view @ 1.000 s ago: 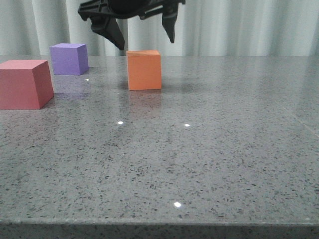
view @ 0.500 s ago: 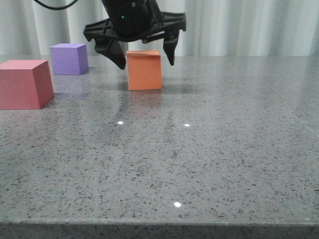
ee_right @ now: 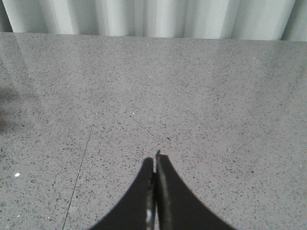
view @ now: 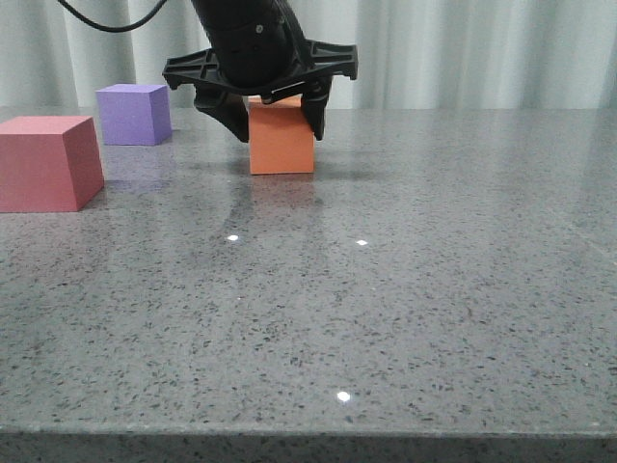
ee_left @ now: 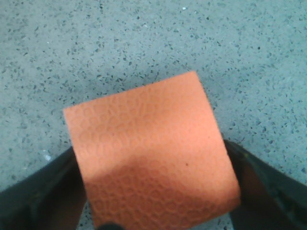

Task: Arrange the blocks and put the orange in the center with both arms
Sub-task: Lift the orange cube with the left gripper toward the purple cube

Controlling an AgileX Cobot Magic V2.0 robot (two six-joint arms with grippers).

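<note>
The left gripper (view: 275, 114) has come down and is squeezing the orange cube (view: 281, 138) near the worktop's far edge, ready for lifting. The right gripper (ee_right: 154, 165) is staying closed, holding nothing.

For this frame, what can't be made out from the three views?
- Front view: the left gripper covers the orange cube's top; finger contact is unclear.
- Left wrist view: the cube fills the lower middle of the frame and the fingertips are cut off below.
- Right wrist view: no cubes appear; the right gripper shows over bare table.
</note>
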